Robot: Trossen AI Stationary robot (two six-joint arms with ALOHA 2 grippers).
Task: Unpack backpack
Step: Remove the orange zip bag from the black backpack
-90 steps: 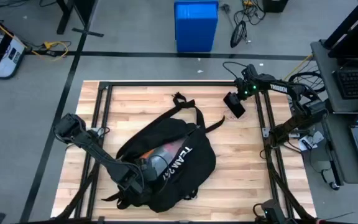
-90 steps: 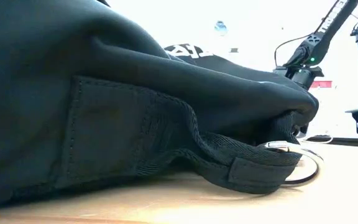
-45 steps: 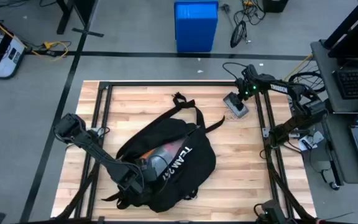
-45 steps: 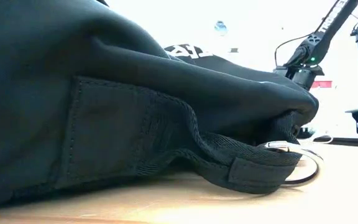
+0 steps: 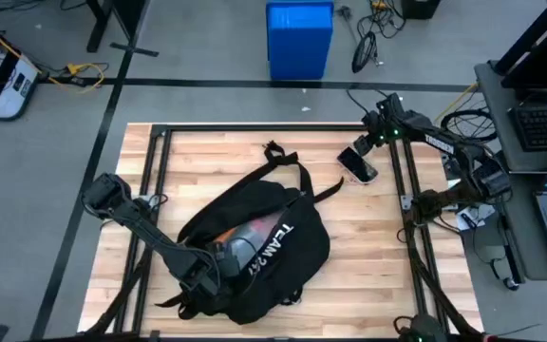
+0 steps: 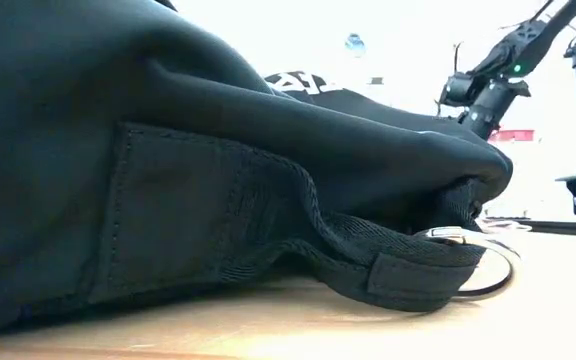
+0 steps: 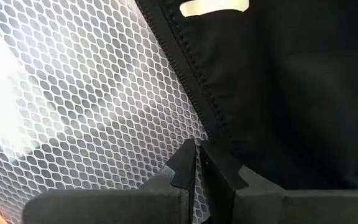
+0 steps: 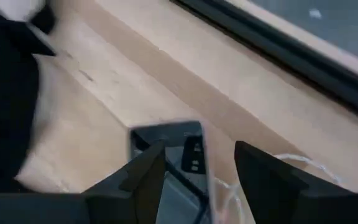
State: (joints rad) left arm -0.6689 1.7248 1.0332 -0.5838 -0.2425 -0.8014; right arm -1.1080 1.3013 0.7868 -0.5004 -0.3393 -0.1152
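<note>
One backpack (image 5: 254, 247) lay on the middle of the table (image 5: 368, 256), mouth open. The left gripper (image 5: 218, 255) sat inside that mouth, its jaws clenched on the backpack's white mesh lining (image 7: 73, 106). One phone (image 5: 357, 163) lay flat on the table near the far right corner. The right gripper (image 5: 376, 136) hung just beyond the phone, jaws released and apart.
</note>
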